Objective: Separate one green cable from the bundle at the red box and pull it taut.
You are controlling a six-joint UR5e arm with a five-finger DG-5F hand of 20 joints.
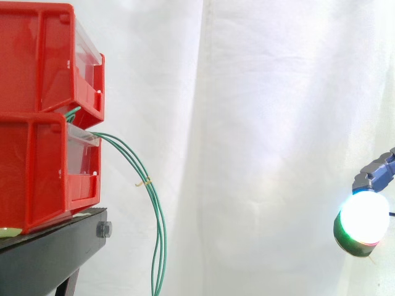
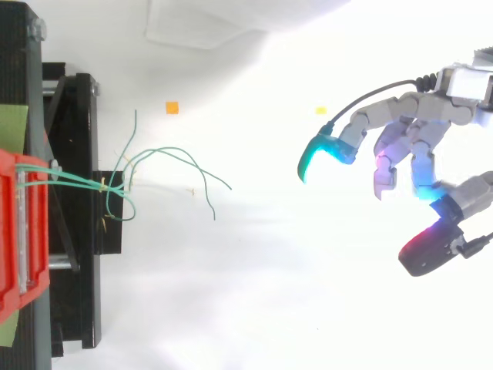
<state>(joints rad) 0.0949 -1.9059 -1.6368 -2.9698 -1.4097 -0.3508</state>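
Beside two bins (image 1: 38, 68), perhaps three cables (image 1: 162, 229)

Grey jointed hand (image 2: 428, 116), its fingers (image 2: 320, 155) tipped cyan, magenta and red.

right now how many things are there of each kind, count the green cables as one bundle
red bins: 2
green cable bundle: 1
black stand: 1
hand: 1
total: 5
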